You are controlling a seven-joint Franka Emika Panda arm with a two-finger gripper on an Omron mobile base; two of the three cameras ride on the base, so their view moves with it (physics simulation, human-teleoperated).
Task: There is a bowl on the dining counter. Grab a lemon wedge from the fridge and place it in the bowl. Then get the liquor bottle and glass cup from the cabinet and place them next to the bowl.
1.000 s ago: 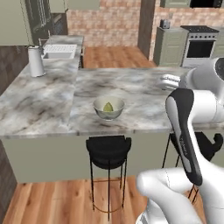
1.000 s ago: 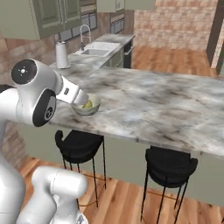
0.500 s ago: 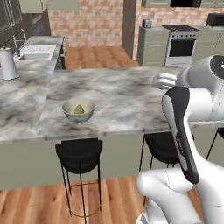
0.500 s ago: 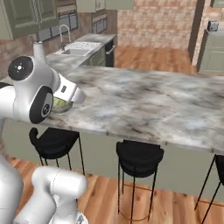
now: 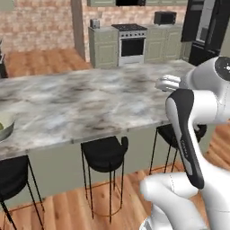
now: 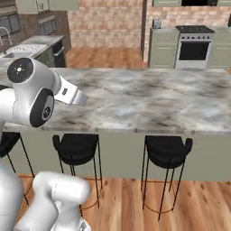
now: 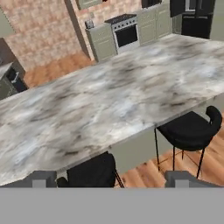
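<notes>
So the base has been turning to the right this whole last second, which is why everything slid leftward in both base views, not because anything on the bench actually moved. The bowl [image 5: 5, 126] was near the middle of the left base view a second ago, then left of center, and now it's only just peeking in at the left edge. The sink and the white canister have dropped out of the left base view. The stove [image 5: 132, 42] has come around to top center, and a black fridge [image 5: 204, 29] has shown up at top right. More stools [image 6: 166, 151] have come into frame too.
</notes>
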